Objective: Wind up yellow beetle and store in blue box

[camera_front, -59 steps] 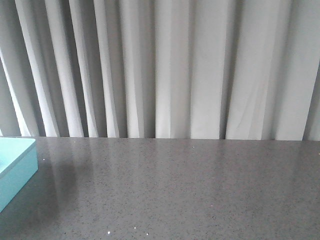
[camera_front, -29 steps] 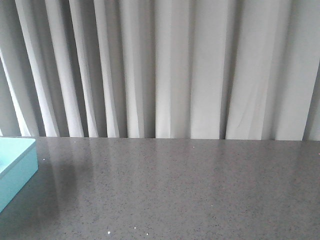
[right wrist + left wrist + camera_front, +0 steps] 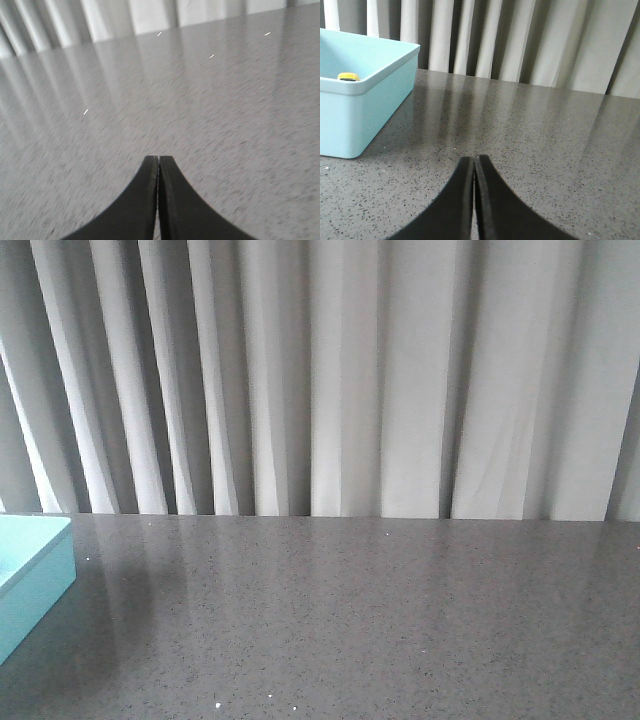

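Note:
The blue box (image 3: 365,107) stands on the grey table, off to one side of my left gripper; its corner also shows at the left edge of the front view (image 3: 30,575). The top of the yellow beetle (image 3: 348,76) peeks over the box's rim, inside the box. My left gripper (image 3: 474,159) is shut and empty, low over the table and apart from the box. My right gripper (image 3: 158,159) is shut and empty over bare table; its view is blurred. Neither gripper shows in the front view.
The speckled grey table (image 3: 350,620) runs back to a white pleated curtain (image 3: 340,380) along its far edge. Nothing else stands on the part of the table that shows.

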Controlling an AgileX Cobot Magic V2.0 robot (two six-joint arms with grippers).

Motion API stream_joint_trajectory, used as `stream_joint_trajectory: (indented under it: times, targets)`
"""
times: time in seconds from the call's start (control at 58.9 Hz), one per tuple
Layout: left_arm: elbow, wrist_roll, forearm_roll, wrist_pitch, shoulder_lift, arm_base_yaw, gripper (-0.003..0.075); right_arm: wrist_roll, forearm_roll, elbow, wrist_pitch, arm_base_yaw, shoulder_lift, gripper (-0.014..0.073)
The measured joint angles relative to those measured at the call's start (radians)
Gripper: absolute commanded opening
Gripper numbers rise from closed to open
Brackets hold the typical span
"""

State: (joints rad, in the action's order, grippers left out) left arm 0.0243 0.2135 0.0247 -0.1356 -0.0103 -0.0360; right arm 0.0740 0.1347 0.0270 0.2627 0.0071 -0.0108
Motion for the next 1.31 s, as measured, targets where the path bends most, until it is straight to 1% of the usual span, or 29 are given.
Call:
stream_joint_trajectory:
  times: [0.102,0.187,0.238,0.323,0.408,0.56,0.679,1.308]
  targets:
    - [0.0,0.0,0.0,0.0,0.0,0.0,-0.0006,0.218,-0.21,0.0,-0.036,0.0,-0.002,-0.0007]
    - [0.0,0.0,0.0,0.0,0.0,0.0,-0.0006,0.366,-0.359,0.0,-0.057,0.0,-0.002,-0.0007]
    - [0.0,0.0,0.0,0.0,0.0,0.0,-0.0006,0.424,-0.417,0.0,-0.068,0.0,-0.002,-0.0007]
    - [0.0,0.0,0.0,0.0,0.0,0.0,-0.0006,0.477,-0.461,0.0,-0.076,0.0,-0.002,-0.0007]
    - [0.0,0.001,0.0,0.0,0.0,0.0,-0.0006,0.485,-0.472,0.0,-0.099,0.0,-0.002,-0.0007]
    - [0.0,0.001,0.0,0.0,0.0,0.0,-0.0006,0.485,-0.481,0.0,-0.194,0.0,-0.002,-0.0007]
    - [0.0,0.001,0.0,0.0,0.0,0.0,-0.0006,0.485,-0.483,0.0,-0.234,0.0,-0.002,-0.0007]
    - [0.0,0.001,-0.002,0.0,0.0,0.0,-0.0006,0.486,-0.483,0.0,-0.244,0.0,-0.002,-0.0007]
